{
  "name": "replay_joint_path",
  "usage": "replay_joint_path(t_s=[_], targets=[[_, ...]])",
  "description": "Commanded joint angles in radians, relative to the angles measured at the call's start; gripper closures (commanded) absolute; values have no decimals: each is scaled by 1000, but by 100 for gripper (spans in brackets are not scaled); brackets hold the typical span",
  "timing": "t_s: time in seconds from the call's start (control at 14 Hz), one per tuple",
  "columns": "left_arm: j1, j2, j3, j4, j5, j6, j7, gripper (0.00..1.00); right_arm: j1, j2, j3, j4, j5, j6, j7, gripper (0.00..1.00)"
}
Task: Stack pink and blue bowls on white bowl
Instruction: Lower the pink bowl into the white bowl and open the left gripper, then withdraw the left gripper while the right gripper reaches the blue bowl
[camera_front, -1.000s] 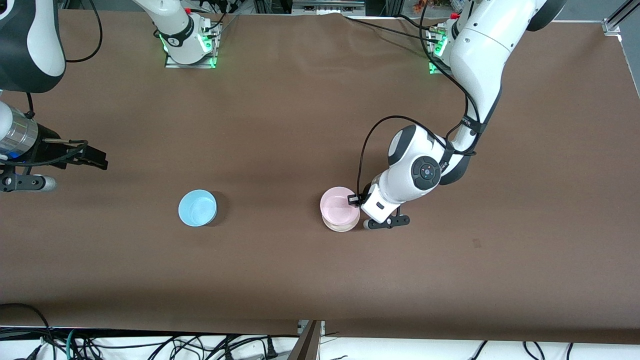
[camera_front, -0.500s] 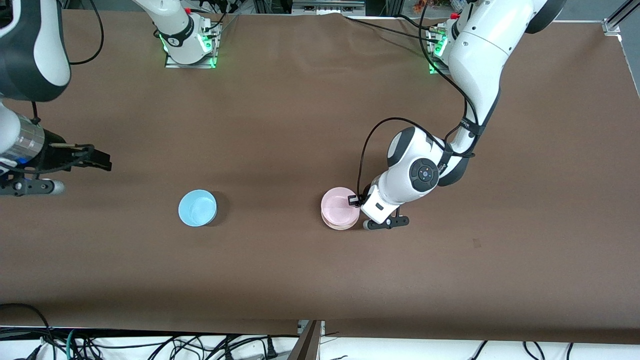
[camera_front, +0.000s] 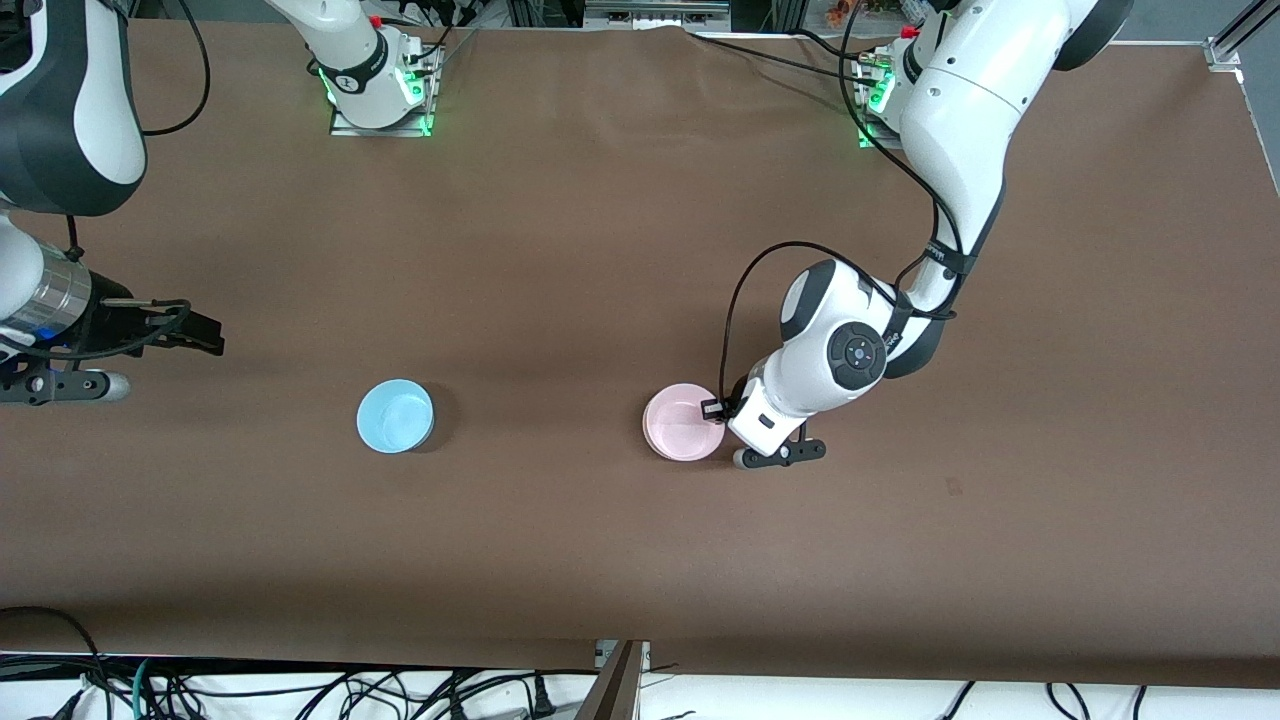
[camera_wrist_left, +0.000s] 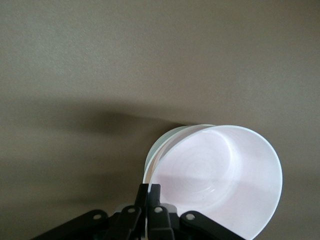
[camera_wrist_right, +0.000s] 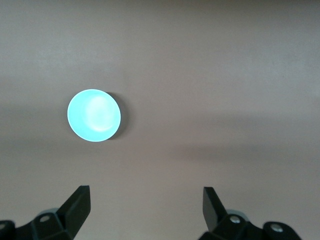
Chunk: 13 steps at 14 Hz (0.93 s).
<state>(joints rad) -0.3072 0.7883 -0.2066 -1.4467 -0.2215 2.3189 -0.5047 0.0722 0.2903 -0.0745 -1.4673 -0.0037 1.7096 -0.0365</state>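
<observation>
The pale pink bowl (camera_front: 683, 435) sits nested in the white bowl near the table's middle, toward the left arm's end. In the front view the white bowl is hidden under it. In the left wrist view the white bowl's rim (camera_wrist_left: 172, 136) shows just outside the pink bowl (camera_wrist_left: 220, 175). My left gripper (camera_front: 718, 408) is shut on the pink bowl's rim, as the left wrist view (camera_wrist_left: 149, 188) shows. The light blue bowl (camera_front: 395, 416) stands alone on the table toward the right arm's end and also shows in the right wrist view (camera_wrist_right: 94, 115). My right gripper (camera_front: 200, 332) is open and empty, up over the table's end; its fingers frame bare table (camera_wrist_right: 145, 200).
The brown table cover (camera_front: 600, 250) is bare apart from the bowls. The arm bases (camera_front: 380, 90) stand along the edge farthest from the front camera. Cables lie below the table's near edge (camera_front: 300, 690).
My left gripper has lowered the pink bowl into the white bowl, which no longer shows below it in the front view. The right arm has shifted slightly.
</observation>
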Motion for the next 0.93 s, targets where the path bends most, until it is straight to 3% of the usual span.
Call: replay_joint_path(t_s=[0.0,0.43,0.5,0.57,0.64,0.86], targets=[[0,32,-4,32,30,-1,-25,100,-5,-5,2,5,21,2,-6,0],[-9,52,-2,32,30,17,-49,100,-6,0,1,1,30,22,-9,0],[-9,52,-2,32,30,17,-54,85,-6,1,1,1,30,27,-10,0],[-7,45,-4,32,30,14,-54,52,-6,7,1,2,30,27,-10,0],[-1,34,-4,32,31,7,-54,3,-6,13,1,2,30,27,-11,0],[29,-41,-1,31,22,-97,-55,0,-6,21,2,2,37,42,-11,0]])
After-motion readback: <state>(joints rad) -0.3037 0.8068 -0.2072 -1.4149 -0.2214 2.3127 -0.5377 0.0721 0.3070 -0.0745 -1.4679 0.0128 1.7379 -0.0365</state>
